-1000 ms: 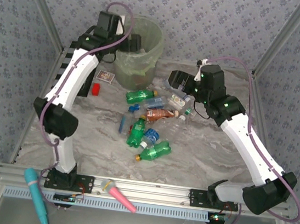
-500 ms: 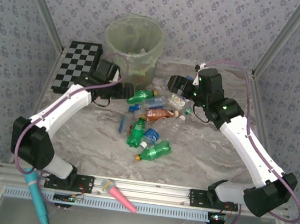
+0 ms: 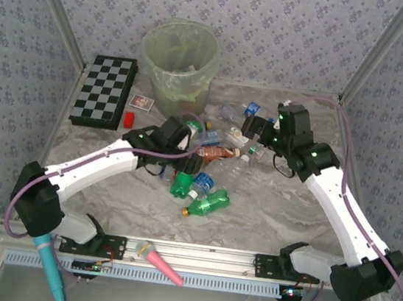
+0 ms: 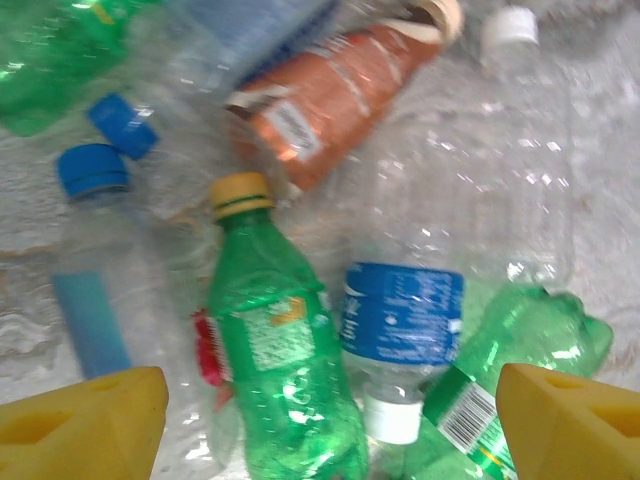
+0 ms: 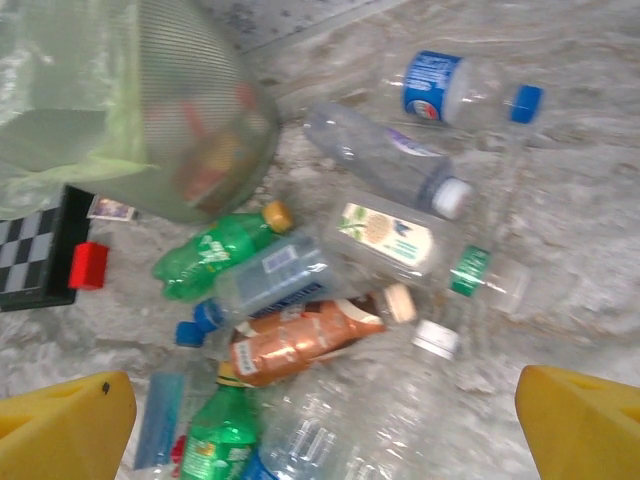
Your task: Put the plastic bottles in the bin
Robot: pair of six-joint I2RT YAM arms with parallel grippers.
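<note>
Many plastic bottles (image 3: pixel 206 202) lie jumbled near the bin (image 3: pixel 175 80), chessboard (image 3: pixel 105 90) and red block (image 3: pixel 128 119).

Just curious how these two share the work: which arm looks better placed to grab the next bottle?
Probably left: the left gripper sits low over the green plastic bottle with a yellow cap, jaws open on either side. The right gripper, also open, hangs farther from any bottle.

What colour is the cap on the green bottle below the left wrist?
Yellow cap, green bottle; clearest in the left wrist view.
</note>
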